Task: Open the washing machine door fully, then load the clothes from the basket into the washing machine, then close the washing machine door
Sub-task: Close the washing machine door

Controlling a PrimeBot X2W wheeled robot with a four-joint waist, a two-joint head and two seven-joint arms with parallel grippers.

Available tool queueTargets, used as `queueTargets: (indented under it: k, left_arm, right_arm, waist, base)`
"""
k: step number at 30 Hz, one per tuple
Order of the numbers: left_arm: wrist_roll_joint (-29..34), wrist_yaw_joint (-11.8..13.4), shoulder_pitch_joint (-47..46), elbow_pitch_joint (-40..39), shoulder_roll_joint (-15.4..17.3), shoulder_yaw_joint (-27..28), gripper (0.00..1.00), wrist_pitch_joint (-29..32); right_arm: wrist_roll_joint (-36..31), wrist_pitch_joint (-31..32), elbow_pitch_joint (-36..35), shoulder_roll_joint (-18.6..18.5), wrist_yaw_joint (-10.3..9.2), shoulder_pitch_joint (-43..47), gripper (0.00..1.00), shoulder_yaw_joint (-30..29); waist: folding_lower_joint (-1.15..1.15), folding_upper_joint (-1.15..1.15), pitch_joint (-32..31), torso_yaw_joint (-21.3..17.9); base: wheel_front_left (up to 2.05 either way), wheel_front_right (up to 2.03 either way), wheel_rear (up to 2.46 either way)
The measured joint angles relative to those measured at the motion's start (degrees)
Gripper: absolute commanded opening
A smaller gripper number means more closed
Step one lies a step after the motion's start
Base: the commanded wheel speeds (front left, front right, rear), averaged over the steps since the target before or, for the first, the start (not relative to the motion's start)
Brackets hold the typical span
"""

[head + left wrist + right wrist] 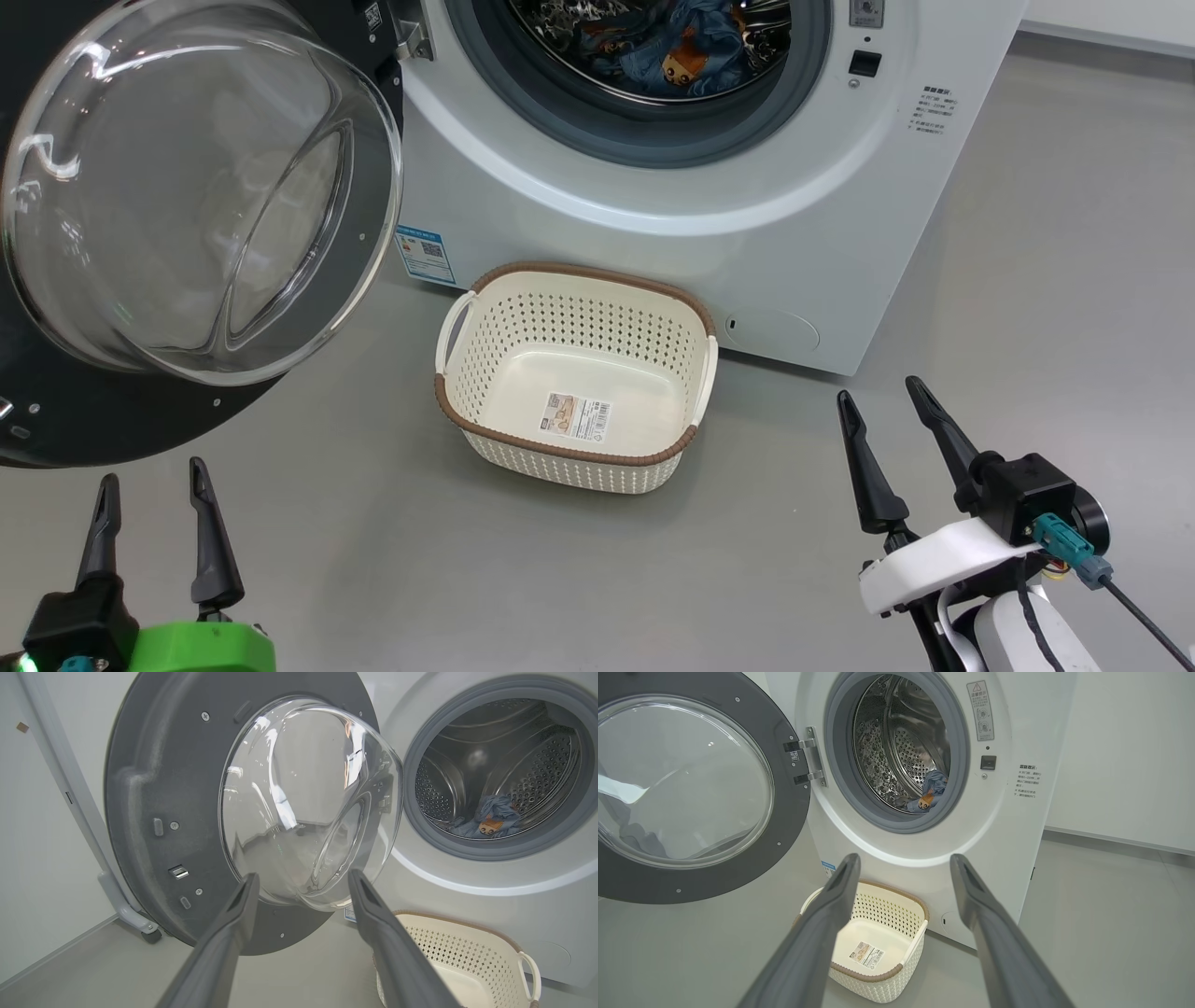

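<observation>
Blue clothes partly cut off; L end effector, R end effector jaws apart.

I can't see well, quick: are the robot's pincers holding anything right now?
Left pincer: open, holding nothing.
Right pincer: open, holding nothing.

washing machine door swung wide open, left side. clothes sitting in washing machine drum. basket empty, floor, just in front.
</observation>
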Motion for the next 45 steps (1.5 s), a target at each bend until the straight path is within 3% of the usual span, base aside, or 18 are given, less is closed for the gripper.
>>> queueTargets:
  k: [13, 14, 15, 16, 17, 25, 40, 45]
  left_arm:
    - [-0.33, 0.4, 0.56, -0.15, 0.0, 0.01, 1.0, 0.0]
    - [-0.47, 0.4, 0.65, -0.15, 0.0, 0.01, 0.85, 0.0]
    - [-0.62, 0.4, 0.75, -0.15, 0.0, 0.01, 0.43, 0.0]
    - [-0.79, 0.4, 0.82, -0.15, 0.0, 0.01, 0.26, 0.0]
    - [-0.94, 0.4, 0.83, -0.15, 0.0, 0.01, 0.0, 0.0]
    - [-4.02, 0.41, 0.8, -1.68, -0.01, 0.92, 0.0, 0.0]
    - [-4.98, 0.32, -4.31, -7.24, 0.41, 8.08, 0.0, 0.0]
    - [-6.51, -2.19, -6.59, -7.88, 2.33, 10.25, 0.0, 0.0]
  right_arm:
    - [0.0, 0.0, 0.2, 0.01, 0.0, 0.0, 1.0, 0.18]
    - [0.0, 0.0, 0.2, 0.01, 0.0, 0.0, 1.0, 0.19]
    - [0.0, 0.0, 0.2, 0.01, 0.0, 0.0, 1.0, 0.21]
    - [0.0, 0.0, 0.2, 0.01, 0.0, 0.0, 1.0, 0.22]
    - [0.0, 0.0, 0.2, 0.01, 0.0, 0.0, 1.0, 0.23]
    - [0.01, 0.0, 0.2, 0.01, 0.0, 0.0, 1.0, 0.22]
    - [0.02, 0.0, 0.07, -0.04, 0.0, -0.04, 1.0, 0.0]
    - [0.02, 0.0, -0.11, -0.05, -0.01, -0.05, 1.0, -0.07]
  waist:
    - [0.0, 0.0, -0.43, -0.08]
    - [0.0, 0.0, -0.43, -0.09]
    - [0.0, 0.0, -0.42, -0.1]
    - [0.0, 0.0, -0.41, -0.11]
    - [0.0, 0.0, -0.4, -0.12]
    - [0.0, 0.0, -0.09, -0.16]
    - [0.0, 0.0, 0.81, 0.2]
    - [0.0, 0.0, 0.91, 0.17]
  base:
    - [0.0, 0.0, 0.0]
    - [0.0, 0.0, 0.0]
    - [0.0, 0.0, 0.0]
    - [0.0, 0.0, 0.0]
    - [0.0, 0.0, 0.0]
    - [0.0, 0.0, 0.0]
    - [0.0, 0.0, 0.0]
    - [0.0, 0.0, 0.0]
